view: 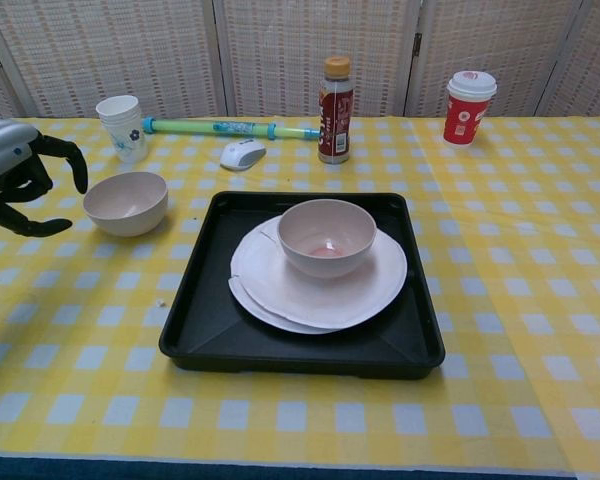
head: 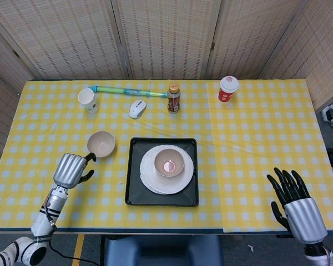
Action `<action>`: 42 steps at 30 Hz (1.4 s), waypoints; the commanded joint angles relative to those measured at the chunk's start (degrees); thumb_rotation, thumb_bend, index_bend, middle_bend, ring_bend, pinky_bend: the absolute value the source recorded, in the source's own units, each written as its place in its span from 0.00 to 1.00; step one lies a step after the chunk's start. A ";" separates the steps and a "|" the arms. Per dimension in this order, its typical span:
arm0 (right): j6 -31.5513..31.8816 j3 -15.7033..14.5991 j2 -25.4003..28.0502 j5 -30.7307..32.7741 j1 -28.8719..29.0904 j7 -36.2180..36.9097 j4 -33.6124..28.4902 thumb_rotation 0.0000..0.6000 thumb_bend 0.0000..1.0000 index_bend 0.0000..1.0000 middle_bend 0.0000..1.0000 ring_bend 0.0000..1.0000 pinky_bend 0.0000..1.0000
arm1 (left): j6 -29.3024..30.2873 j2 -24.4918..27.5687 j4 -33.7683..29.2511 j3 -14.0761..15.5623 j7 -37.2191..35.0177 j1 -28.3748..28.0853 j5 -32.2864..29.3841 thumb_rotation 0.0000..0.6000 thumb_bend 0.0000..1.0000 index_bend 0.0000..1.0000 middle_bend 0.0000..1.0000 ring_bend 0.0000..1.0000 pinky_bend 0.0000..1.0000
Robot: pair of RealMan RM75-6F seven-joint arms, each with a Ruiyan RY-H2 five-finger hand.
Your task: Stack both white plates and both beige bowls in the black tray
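Note:
The black tray (head: 134, 191) (view: 200, 330) lies at the table's near middle and holds two stacked white plates (head: 150, 180) (view: 270, 290). One beige bowl (head: 169, 162) (view: 327, 237) sits on top of those plates. A second beige bowl (head: 101, 144) (view: 126, 203) stands on the cloth left of the tray. My left hand (head: 71, 169) (view: 15, 175) hovers just left of that bowl, fingers curled but apart, holding nothing. At the table's near right corner my right hand (head: 293, 199) has its fingers spread and is empty.
Along the far side stand a paper cup (head: 87, 99) (view: 122, 127), a green tube (head: 127, 91) (view: 230, 128), a white mouse (head: 137, 108) (view: 242, 154), a brown bottle (head: 173, 98) (view: 335, 97) and a red cup (head: 228, 88) (view: 469, 106). Yellow checked cloth covers the table.

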 commanded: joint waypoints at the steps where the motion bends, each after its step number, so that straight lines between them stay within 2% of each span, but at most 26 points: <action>1: -0.81 0.35 0.11 0.34 0.01 0.67 -0.04 1.00 0.56 0.00 0.00 0.00 0.00 | -2.30 -1.86 2.75 -0.86 -1.58 -1.95 -2.01 1.00 0.32 0.49 1.00 1.00 1.00; 10: -3.31 1.47 0.86 1.77 0.02 2.69 0.00 1.00 0.56 0.01 0.00 0.00 0.00 | -5.09 -6.23 10.20 -1.51 -4.77 -5.82 -4.19 1.00 0.36 0.48 1.00 1.00 1.00; 15: -2.52 1.99 0.66 0.44 -0.03 5.27 1.39 1.00 0.56 0.02 0.00 0.00 0.00 | -7.10 -7.50 13.02 -0.94 -8.26 -7.27 -4.72 1.00 0.38 0.47 1.00 1.00 1.00; 24: -3.08 2.33 0.70 0.01 -0.20 7.91 2.32 1.00 0.56 0.03 0.00 0.00 0.00 | -9.27 -10.80 19.77 -0.26 -9.58 -9.35 -6.09 1.00 0.38 0.47 1.00 1.00 1.00; 33: -3.85 2.96 0.30 0.49 -0.46 7.66 2.79 1.00 0.56 0.03 0.00 0.00 0.00 | -10.67 -13.05 26.28 0.43 -14.22 -10.62 -6.49 1.00 0.38 0.50 1.00 1.00 1.00; 42: -3.58 3.67 -0.43 0.28 -0.67 7.83 3.80 1.00 0.56 0.03 0.00 0.00 0.00 | -11.57 -13.67 28.71 2.15 -18.42 -11.53 -5.22 1.00 0.45 0.57 1.00 1.00 1.00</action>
